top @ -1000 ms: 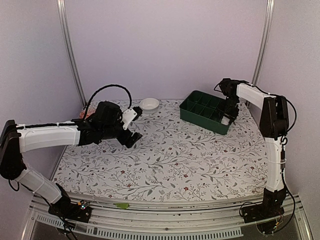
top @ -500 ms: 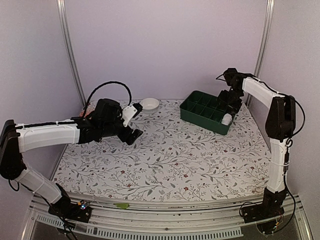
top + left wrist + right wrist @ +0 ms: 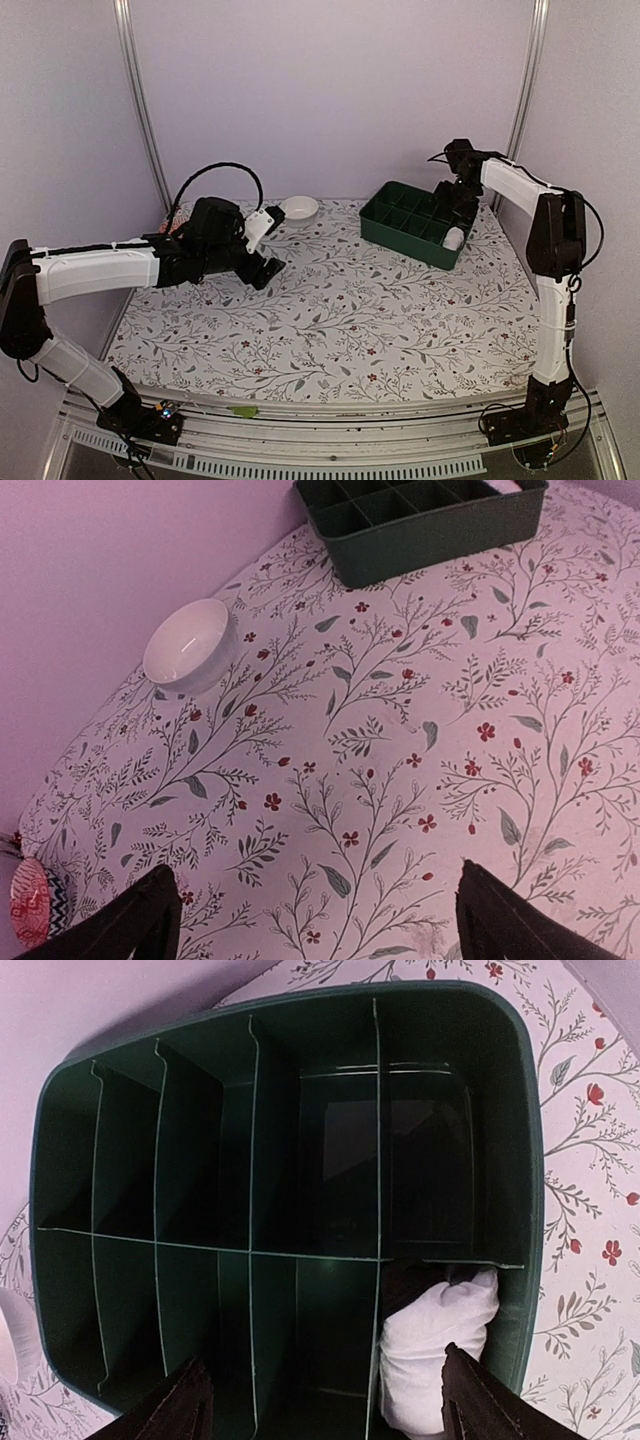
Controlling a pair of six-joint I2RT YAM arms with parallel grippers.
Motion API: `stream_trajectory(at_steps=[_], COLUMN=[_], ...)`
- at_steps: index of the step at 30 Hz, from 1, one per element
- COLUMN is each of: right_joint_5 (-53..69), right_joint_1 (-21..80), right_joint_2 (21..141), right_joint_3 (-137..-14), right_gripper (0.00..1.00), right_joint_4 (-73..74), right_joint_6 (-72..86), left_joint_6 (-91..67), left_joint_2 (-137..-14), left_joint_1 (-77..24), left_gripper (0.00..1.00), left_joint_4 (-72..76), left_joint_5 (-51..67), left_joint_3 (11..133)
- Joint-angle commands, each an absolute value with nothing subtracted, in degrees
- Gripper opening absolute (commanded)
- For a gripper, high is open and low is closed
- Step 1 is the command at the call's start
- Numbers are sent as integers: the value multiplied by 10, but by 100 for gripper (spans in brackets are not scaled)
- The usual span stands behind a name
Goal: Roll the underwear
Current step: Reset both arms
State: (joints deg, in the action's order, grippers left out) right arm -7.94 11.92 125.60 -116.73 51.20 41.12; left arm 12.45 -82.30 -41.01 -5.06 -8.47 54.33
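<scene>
The underwear is a rolled white bundle standing in a corner compartment of the green divided tray. It shows as a small white lump in the top view. My right gripper is open and empty, hovering over the tray beside the roll; in the top view it is above the tray's right end. My left gripper is open and empty above the flowered cloth; in the top view it is at the left middle.
A small white round bowl stands near the back edge, also in the top view. A red patterned object lies at the far left edge. The table's flowered cloth spreads between the arms.
My right gripper has risen out of the tray, leaving the white roll in its compartment, and shifted slightly back. My left gripper has stayed in place.
</scene>
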Motion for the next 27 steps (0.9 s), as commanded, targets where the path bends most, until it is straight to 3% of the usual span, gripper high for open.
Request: stream_trajectory(at_steps=[1,19,24,27], right_joint_5=[-91,-72,-45,-11], right_joint_1=[113,98,98,98], right_joint_2=[1287,1316,1258,1207], right_joint_3=[-1178,-1177,-1173,-1152], right_gripper=[79,79,86,97], right_joint_4=[491,478,461,421], right_joint_6=[398,377,348,320], left_joint_6=[135,110,70,50], left_joint_2=[-811,-826,-838,-839], left_joint_1=[-417,-400,-370,-348], left_gripper=[96,96,96,96], left_joint_4=[-48,-62,-98,-118], left_joint_5=[-95,-86,-66,-48], left_joint_3=[546,570,621,655])
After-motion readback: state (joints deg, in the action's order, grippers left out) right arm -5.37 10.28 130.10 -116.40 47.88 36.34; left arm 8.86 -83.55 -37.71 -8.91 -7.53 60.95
